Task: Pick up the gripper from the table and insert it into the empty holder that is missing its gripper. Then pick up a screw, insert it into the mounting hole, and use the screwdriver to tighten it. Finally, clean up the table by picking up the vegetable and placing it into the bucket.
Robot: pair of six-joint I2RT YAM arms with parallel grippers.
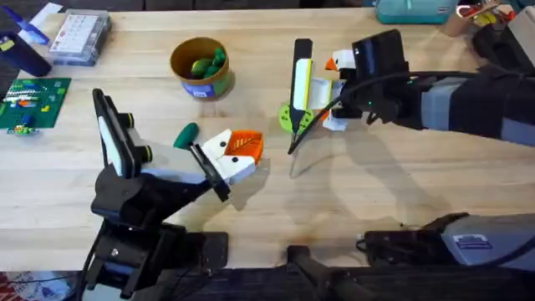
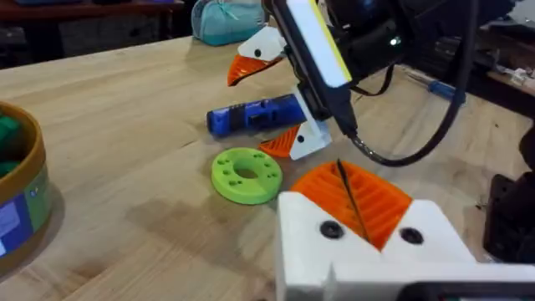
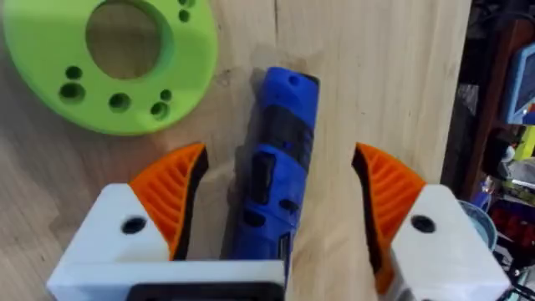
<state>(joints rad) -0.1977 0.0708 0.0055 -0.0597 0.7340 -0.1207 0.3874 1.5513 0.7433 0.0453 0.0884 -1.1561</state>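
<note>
A blue screwdriver [image 3: 280,159] lies flat on the table between the open orange-padded fingers of my right gripper [image 3: 280,167], which straddles it without touching. The same gripper [image 1: 331,90] sits beside the lime-green ring [image 1: 292,119]. My left gripper [image 1: 242,149] hovers mid-table, its pads [image 2: 368,201] shut together with nothing seen between them. The dark green vegetable [image 1: 185,134] lies just to its left. The tan bucket [image 1: 201,82] stands behind, green toys inside. The screw is out of view.
A clear parts box [image 1: 79,38] and a green board [image 1: 33,100] sit at the far left. A teal object [image 1: 414,10] is at the back right edge. From the left wrist view, the ring [image 2: 245,174] and screwdriver [image 2: 259,115] lie ahead of the left gripper.
</note>
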